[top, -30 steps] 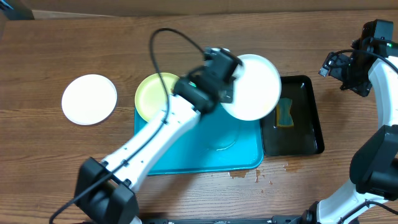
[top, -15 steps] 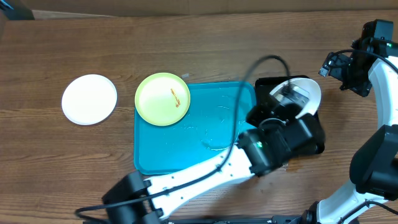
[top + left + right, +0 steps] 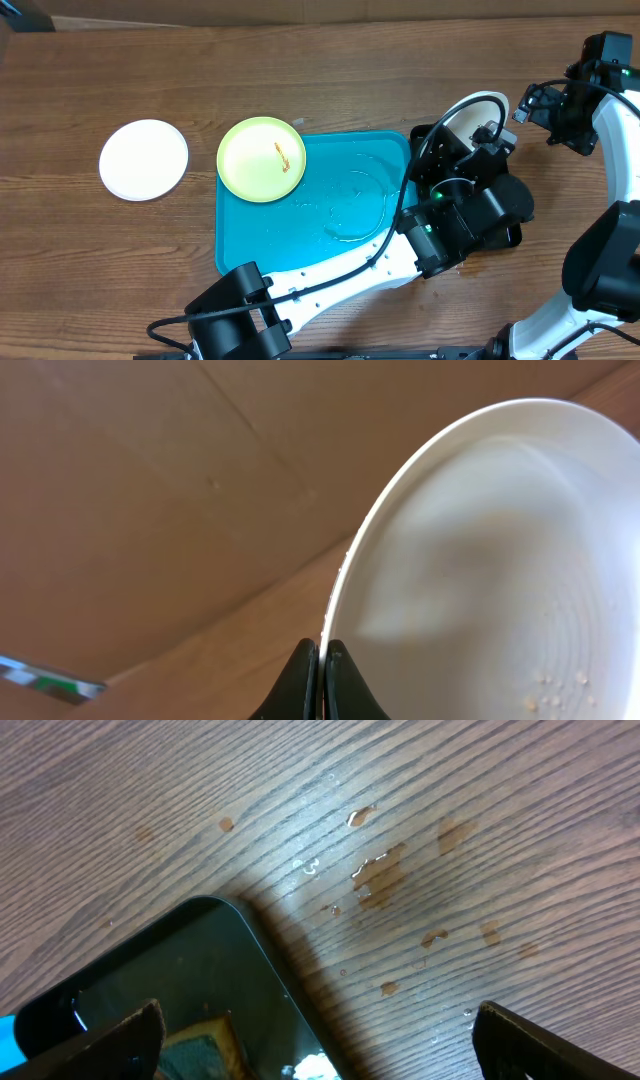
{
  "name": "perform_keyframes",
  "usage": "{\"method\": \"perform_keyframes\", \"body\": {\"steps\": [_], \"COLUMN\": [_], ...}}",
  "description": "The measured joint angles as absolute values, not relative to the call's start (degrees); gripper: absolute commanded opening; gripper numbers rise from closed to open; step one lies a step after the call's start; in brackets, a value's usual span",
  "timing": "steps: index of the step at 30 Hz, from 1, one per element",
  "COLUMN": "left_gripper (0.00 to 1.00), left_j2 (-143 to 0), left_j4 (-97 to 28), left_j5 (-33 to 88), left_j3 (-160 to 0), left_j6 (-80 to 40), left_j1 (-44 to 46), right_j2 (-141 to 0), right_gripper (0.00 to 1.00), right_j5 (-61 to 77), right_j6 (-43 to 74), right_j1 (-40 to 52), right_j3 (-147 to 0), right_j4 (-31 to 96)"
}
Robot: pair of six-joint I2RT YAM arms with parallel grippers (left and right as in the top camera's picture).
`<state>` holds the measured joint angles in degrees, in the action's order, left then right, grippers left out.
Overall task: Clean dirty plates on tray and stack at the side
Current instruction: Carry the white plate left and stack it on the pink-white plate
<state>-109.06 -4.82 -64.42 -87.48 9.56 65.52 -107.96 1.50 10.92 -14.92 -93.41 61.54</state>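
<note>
Pinches the thin rim of a white plate (image 3: 480, 580) with the left end effector (image 3: 321, 663), fingertips pressed together on the edge at the bottom centre of the wrist view. Holds it tipped up on edge, so that the plate rises up and to the right of the fingertips and fills the right half of that frame. Shows a smooth white inner face with faint concentric rings and a few pale brown specks (lower right corner). From overhead, appears only as a white arc at the upper right, over the black tray (image 3: 170, 980) and just right of the turquoise tray (image 3: 260, 250), the rest hidden behind the arm.

Spread wide at the right end effector (image 3: 318, 1045), with nothing between the fingers. Hangs near the upper right edge of the overhead frame, apart from the held plate. Looks down on a rounded corner of the black tray, a bit of sponge (image 3: 200, 1050) inside it, and brown drips (image 3: 380, 875) on the wooden counter (image 3: 100, 270).

On the turquoise tray's upper left corner, overlapping its rim: the yellow-green plate (image 3: 261, 159), flat, with an orange-brown smear right of its middle. Farther left, well apart from the tray, flat on the counter: a second white plate (image 3: 143, 160), no marks visible.
</note>
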Motion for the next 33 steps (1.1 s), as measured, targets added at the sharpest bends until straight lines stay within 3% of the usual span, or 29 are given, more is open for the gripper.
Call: {"method": "perform_keyframes", "body": {"steps": [13, 21, 26, 33], "left_gripper": [0.04, 0.04, 0.04, 0.04], "left_j2": [-109.06, -109.06, -108.99, -107.33], "left_j4": [-5.67, -19.14, -31.42, -35.2], "left_j5": [-65.01, -60.29, -42.63, -0.12], "left_j3": [-87.48, -87.53, -87.64, -87.66], "left_j6": [12.62, 2.74, -9.74, -17.28], "left_j1": [64.55, 58.83, 52.38, 34.35], "right_j2": [-107.96, -107.96, -107.96, -107.96], "right_gripper": [1.0, 1.0, 1.0, 1.0], "right_j5": [1.5, 1.5, 1.5, 1.48], "right_j6": [10.94, 10.94, 10.9, 10.92], "right_j1": [-14.92, -14.92, -14.9, -14.9], "right_j3": [-93.41, -93.41, -93.41, -93.41], "right_j4": [61.52, 61.52, 61.54, 61.52]}}
